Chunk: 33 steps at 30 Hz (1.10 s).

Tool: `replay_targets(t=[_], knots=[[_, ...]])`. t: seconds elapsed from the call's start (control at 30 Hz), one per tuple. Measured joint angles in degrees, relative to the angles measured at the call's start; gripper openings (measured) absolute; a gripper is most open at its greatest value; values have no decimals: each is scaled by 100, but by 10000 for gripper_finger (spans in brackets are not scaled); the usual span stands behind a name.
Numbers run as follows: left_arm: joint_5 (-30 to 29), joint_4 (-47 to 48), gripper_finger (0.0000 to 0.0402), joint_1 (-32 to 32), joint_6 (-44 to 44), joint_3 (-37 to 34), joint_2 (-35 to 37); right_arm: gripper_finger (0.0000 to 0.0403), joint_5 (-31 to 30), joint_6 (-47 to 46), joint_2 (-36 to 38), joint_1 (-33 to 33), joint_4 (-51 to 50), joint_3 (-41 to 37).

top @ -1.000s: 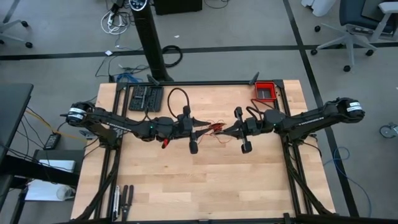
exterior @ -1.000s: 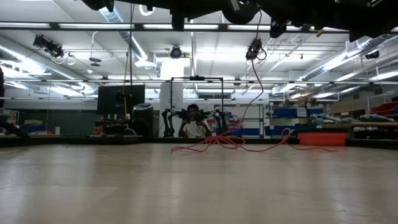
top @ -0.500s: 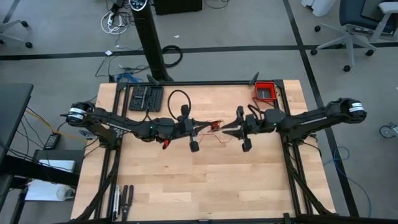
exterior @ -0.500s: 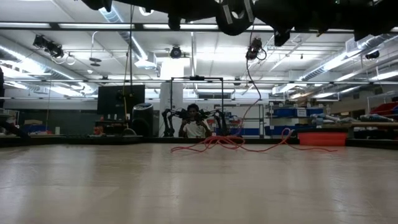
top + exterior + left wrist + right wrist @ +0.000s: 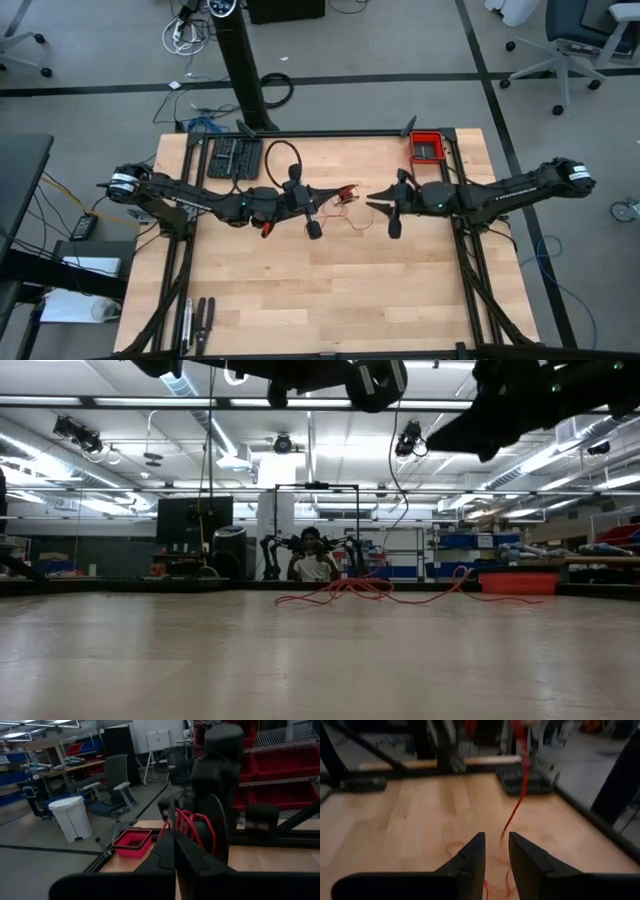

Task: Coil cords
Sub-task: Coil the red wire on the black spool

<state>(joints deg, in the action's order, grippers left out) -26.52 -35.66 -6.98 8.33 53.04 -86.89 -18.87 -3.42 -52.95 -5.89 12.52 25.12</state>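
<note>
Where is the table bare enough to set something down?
The near half of the table, below both arms, is bare wood. The middle is crowded: left gripper shut on the red cord, with loose strands trailing toward the right gripper. The back edge holds a black tray and red bin.

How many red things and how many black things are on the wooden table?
Red: 2, the thin bright red string-like cord and the red rectangular plastic bin.
Black: 2, the black cable loop and the flat black keyboard-like tray.
Total: 4.
</note>
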Motion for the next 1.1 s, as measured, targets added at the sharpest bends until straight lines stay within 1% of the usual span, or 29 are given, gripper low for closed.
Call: replay_targets(t=[0.13,0.2,0.3,0.43,0.5,0.57,0.9,1.03,1.1], knots=[[6,-78,0,0,-42,0,0,84,-23,-4,-485,2,136,0],[14,-70,0,-2,-109,0,0,86,-210,17,-738,-2,258,0],[14,-72,0,-2,-118,0,0,89,-585,241,-1091,-4,459,0],[14,-80,0,-2,-130,0,0,91,-621,571,-1535,-4,984,0],[14,-87,0,-2,-133,0,0,90,-738,708,-1703,-14,1150,0],[14,-79,0,-2,-148,0,0,90,-876,898,-1820,-39,1307,0],[19,-98,0,-2,-220,0,1,87,-1125,1442,-2107,-52,1637,0],[58,-110,0,-2,-301,0,2,79,-1159,1727,-2253,-37,1817,0],[60,-131,0,-2,-305,0,2,68,-1178,1753,-2322,-13,1941,0]])
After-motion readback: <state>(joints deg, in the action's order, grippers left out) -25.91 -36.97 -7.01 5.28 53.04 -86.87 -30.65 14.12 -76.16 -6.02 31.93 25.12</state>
